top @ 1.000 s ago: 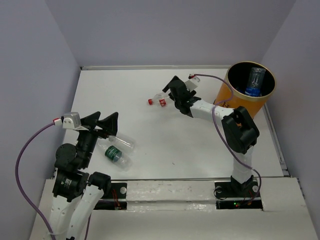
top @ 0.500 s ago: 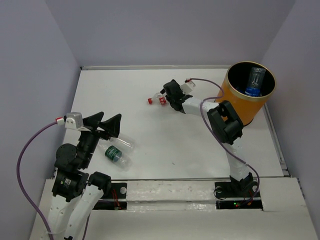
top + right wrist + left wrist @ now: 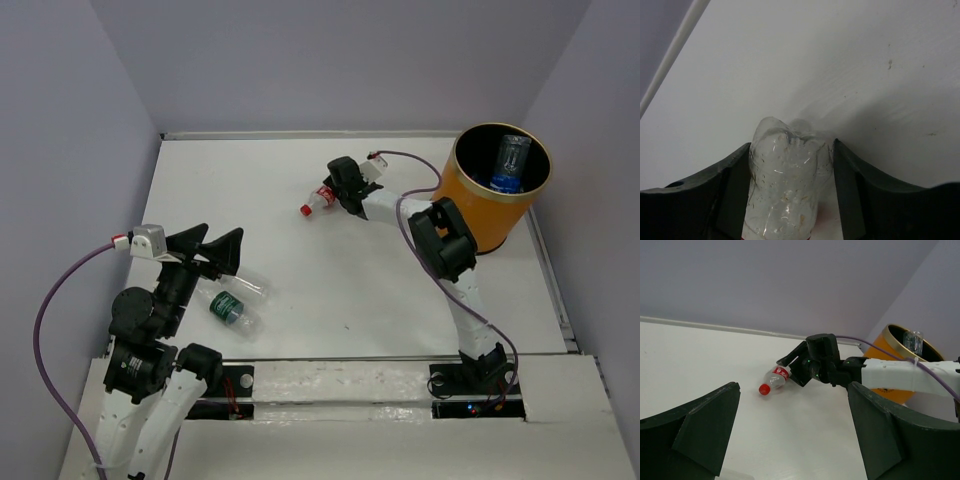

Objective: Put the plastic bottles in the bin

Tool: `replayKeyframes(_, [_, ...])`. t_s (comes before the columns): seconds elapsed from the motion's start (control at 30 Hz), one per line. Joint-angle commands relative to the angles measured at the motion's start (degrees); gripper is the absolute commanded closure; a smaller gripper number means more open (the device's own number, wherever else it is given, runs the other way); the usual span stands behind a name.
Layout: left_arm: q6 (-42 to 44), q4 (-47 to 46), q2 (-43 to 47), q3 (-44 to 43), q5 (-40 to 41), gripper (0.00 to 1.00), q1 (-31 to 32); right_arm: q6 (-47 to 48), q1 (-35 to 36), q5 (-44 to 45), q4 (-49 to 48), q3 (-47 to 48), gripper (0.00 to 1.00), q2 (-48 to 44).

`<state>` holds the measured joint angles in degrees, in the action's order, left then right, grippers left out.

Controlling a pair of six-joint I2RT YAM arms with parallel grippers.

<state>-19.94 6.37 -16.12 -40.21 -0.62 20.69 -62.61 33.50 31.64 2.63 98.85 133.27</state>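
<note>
A clear bottle with a red cap and a red-and-white label [image 3: 318, 200] lies on the white table, cap pointing to the near left. My right gripper [image 3: 327, 194] is shut on it. In the right wrist view the bottle's clear base [image 3: 787, 175] fills the gap, with both dark fingers [image 3: 732, 185] pressed to its sides. The orange bin [image 3: 478, 205] stands at the far right and holds a blue-labelled bottle [image 3: 511, 165]. My left gripper [image 3: 215, 248] hangs open and empty above a clear bottle [image 3: 247, 285] and a green-labelled one [image 3: 228, 308].
Grey walls close in the table at the back and on both sides. A raised rail [image 3: 380, 358] runs along the near edge by the arm bases. The right arm's purple cable [image 3: 420, 160] arcs beside the bin.
My right gripper slid left over the red-capped bottle and shut on its body; the bottle turned slightly. The left gripper shifted a little to the right.
</note>
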Motion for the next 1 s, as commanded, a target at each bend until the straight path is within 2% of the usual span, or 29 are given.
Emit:
replayKeyframes(0.0, [1.0, -2.6, -0.8, -0.1, -0.8, 0.01, 0.3, 2.0, -0.4, 1.0, -0.6, -1.7, 0.72, -2.0])
replayKeyframes(0.03, [1.0, -2.6, -0.8, -0.2, -0.9, 0.01, 0.3, 2.7, -0.4, 0.5, -1.7, -2.9, 0.80, -3.2])
replayKeyframes(0.07, [1.0, -2.7, -0.9, -0.1, -0.9, 0.01, 0.4, 3.9, -0.4, 0.1, -3.2, -4.4, 0.82, -6.2])
replayKeyframes(0.1, [1.0, -2.7, -0.9, -0.2, -1.0, 0.01, 0.3, 7.0, -0.4, -0.3, -8.7, -6.4, 0.84, -8.0])
replayKeyframes(0.2, [1.0, -2.8, -0.8, 0.0, -1.1, 0.01, 0.3, 14.8, 0.8, -1.8, -17.2, -13.7, 0.84, -15.8])
replayKeyframes(0.3, [1.0, -2.9, -0.7, 0.0, -1.2, 0.01, 0.3, 23.0, 1.5, -3.0, -20.6, -17.8, 0.84, -22.4])
replayKeyframes(0.37, [1.0, -2.9, -0.6, 0.0, -1.3, 0.01, 0.3, 27.1, 1.5, -3.3, -21.9, -20.0, 0.85, -30.3])
replayKeyframes(0.43, [1.0, -2.9, -0.3, 0.0, -1.4, 0.01, 0.3, 34.6, 1.5, -1.1, -20.9, -22.1, 0.85, -38.1])
replayKeyframes(0.5, [0.9, -3.0, 0.4, 0.0, -1.5, 0.01, 0.4, 41.0, 1.5, 5.0, -19.2, -22.3, 0.85, -43.0])
replayKeyframes(0.57, [0.9, -3.0, 0.9, 0.0, -1.5, 0.01, 0.4, 52.5, 1.5, 10.0, -18.7, -22.5, 0.86, -49.1])
replayKeyframes(0.7, [1.0, -3.1, 2.1, 0.0, -1.4, 0.01, 0.4, 72.3, -4.3, 18.4, -19.2, -19.8, 0.86, -54.1])
replayKeyframes(0.8, [1.0, -3.0, 2.8, 0.0, -1.3, 0.01, 0.6, 78.7, -8.7, 21.9, -20.5, -18.3, 0.86, -55.4])
replayKeyframes(0.97, [1.1, -2.9, 3.6, -0.1, -0.4, 0.01, 1.5, 86.8, -17.6, 23.4, -25.5, -21.1, 0.86, -57.2])
